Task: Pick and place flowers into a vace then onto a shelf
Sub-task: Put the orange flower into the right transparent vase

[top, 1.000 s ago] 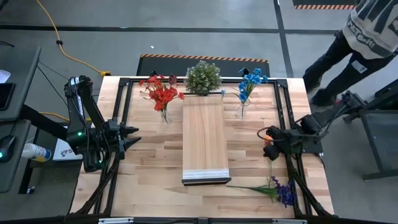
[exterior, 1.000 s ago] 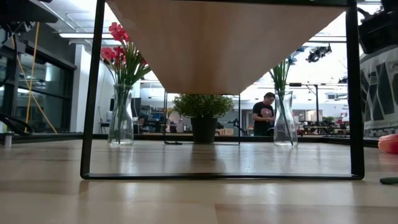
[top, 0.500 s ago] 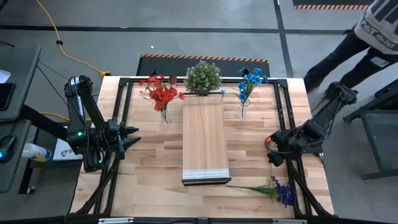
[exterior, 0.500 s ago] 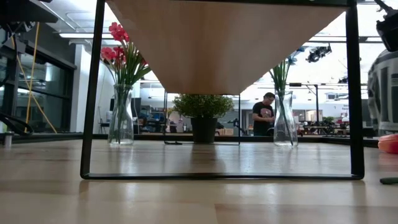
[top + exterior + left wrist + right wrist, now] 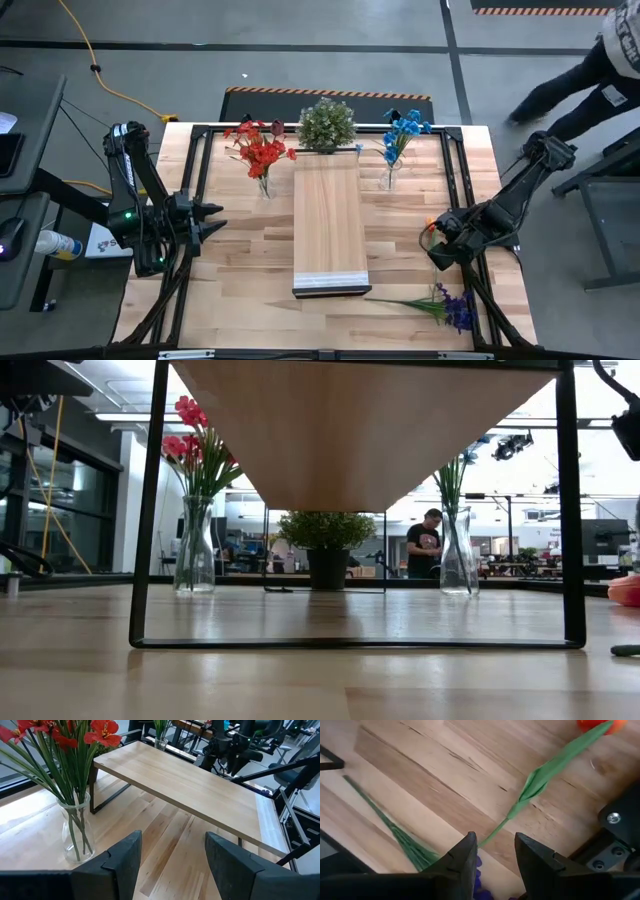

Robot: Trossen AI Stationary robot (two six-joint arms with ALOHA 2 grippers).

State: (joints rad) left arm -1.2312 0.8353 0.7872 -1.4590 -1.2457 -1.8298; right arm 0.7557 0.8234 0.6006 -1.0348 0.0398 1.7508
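**Right tool open over the orange flower's stem, left tool waiting**

My right tool [image 5: 437,252] hangs over the right side of the bench [image 5: 240,270], fingers [image 5: 462,862] parted with nothing between them. In my right wrist view the gap sits just above the thin green stem of the orange flower [image 5: 540,772], which lies flat on the wood; its bloom shows at the edge of that view. From above, the orange bloom [image 5: 431,224] peeks out just beside the arm. In the low view it shows as an orange blob [image 5: 625,589] at the far right.

Close to the tool, toward the front of the bench, the purple flowers [image 5: 452,306] lie loose on the wood, stems pointing toward the middle. The right wrist view catches their green stems [image 5: 395,832] and a bit of purple beneath the fingers.

The shelf [image 5: 326,222] stands in the middle of the bench on a black frame, its top bare. Behind it is a potted plant [image 5: 326,124]. The red flowers [image 5: 260,148] stand in a glass vase [image 5: 76,831] to the left of the shelf's far end, and the blue flowers [image 5: 403,131] stand in a second vase [image 5: 458,552] to the right.

My left tool [image 5: 212,218] rests over the left side of the bench, fingers [image 5: 122,857] spread apart and empty, pointed toward the shelf.

A person [image 5: 590,75] is on the floor beyond the bench's right corner.
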